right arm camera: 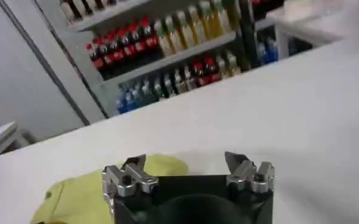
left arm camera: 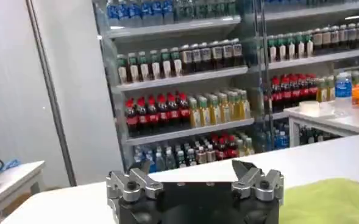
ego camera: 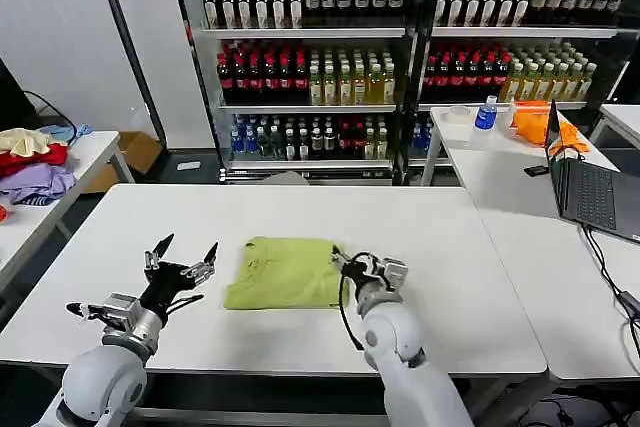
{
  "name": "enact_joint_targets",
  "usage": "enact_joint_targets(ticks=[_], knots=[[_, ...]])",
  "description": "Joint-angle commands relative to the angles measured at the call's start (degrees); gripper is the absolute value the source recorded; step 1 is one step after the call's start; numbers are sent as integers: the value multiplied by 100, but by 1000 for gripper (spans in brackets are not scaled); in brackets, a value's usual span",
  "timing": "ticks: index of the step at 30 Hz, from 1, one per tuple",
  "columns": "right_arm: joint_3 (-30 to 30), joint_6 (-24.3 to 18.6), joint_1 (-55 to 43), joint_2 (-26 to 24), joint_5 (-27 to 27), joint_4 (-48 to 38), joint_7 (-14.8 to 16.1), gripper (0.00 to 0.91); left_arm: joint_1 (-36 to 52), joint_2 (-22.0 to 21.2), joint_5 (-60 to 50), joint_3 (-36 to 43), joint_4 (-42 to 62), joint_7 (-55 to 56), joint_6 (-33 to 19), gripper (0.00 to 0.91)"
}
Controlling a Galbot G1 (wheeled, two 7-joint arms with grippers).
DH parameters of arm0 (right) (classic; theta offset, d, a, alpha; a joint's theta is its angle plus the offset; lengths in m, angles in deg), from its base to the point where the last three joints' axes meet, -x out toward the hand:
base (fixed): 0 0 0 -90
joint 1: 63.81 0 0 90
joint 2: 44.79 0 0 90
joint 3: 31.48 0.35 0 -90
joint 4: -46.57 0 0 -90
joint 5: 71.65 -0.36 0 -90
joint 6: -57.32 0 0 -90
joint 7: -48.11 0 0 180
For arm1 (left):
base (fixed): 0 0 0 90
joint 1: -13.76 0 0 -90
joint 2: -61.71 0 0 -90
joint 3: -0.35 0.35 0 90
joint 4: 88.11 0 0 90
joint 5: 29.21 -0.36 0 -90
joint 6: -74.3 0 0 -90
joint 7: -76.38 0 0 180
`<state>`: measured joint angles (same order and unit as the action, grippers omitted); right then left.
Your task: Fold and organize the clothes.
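Note:
The clothes are one lime yellow-green T-shirt [ego camera: 287,273], lying folded into a flat rectangle in the middle of the white table [ego camera: 300,209]. My left gripper [ego camera: 187,249] hovers just left of the shirt, open and empty. In the left wrist view this gripper [left arm camera: 191,167] faces the shelves, with the shirt [left arm camera: 331,198] off to one side. My right gripper [ego camera: 362,267] sits at the shirt's right edge, open and holding nothing. The right wrist view shows that gripper [right arm camera: 185,159] above bare table, with the shirt [right arm camera: 75,195] behind one finger.
A side table at the left carries a heap of red, purple and cream garments [ego camera: 30,162]. The right table holds a laptop [ego camera: 595,192], a cable, a water bottle [ego camera: 486,112] and an orange cloth [ego camera: 535,119]. Drink shelves [ego camera: 400,47] stand behind.

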<state>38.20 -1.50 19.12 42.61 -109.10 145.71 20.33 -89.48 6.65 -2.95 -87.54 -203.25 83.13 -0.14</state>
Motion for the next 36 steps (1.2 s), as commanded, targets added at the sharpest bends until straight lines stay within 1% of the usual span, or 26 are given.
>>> enact_joint_targets(ticks=[1, 3, 4, 5, 6, 8, 9, 10, 18, 24, 29, 31, 34, 36], knots=[[-115, 207, -537, 201, -853, -833, -220, 907, -14, -4, -27, 1, 34, -3, 4, 907], [-93, 205, -547, 189, -893, -881, -223, 897, -16, -4, -28, 15, 56, -2, 0, 907], [-84, 204, -549, 184, -929, -932, -229, 665, -13, -6, -29, 27, 78, -2, -3, 907], [-76, 203, -547, 186, -946, -940, -237, 564, -7, -10, -29, 35, 93, -2, -3, 907], [-74, 203, -541, 189, -979, -945, -241, 302, -5, -14, -29, 41, 106, 0, -3, 907], [-77, 202, -524, 201, -971, -974, -219, 101, 11, -33, -35, 68, 136, 7, 11, 907], [-71, 202, -519, 216, -972, -994, -216, 60, 20, -43, -35, 76, 137, 12, 34, 907], [-69, 202, -520, 225, -970, -1011, -205, 0, 22, -50, -30, 95, 141, 12, 57, 907], [-44, 197, -541, 197, -953, -1080, -143, 0, 177, -102, -33, 208, 231, 20, 79, 907], [25, 196, -622, 29, -925, -1056, -78, 0, 204, -113, -32, 243, 246, 14, 97, 907], [103, 196, -644, -388, -766, -954, 88, 0, 241, -140, -27, 263, 269, 14, 111, 907], [127, 197, -658, -636, -707, -926, 154, 0, 242, -139, -27, 275, 280, 13, 110, 907], [178, 194, -675, -952, -461, -919, 276, 0, 264, -137, -28, 307, 310, 12, 112, 907], [200, 193, -670, -1165, -256, -885, 426, 0, 307, -137, -30, 347, 333, 11, 115, 907]])
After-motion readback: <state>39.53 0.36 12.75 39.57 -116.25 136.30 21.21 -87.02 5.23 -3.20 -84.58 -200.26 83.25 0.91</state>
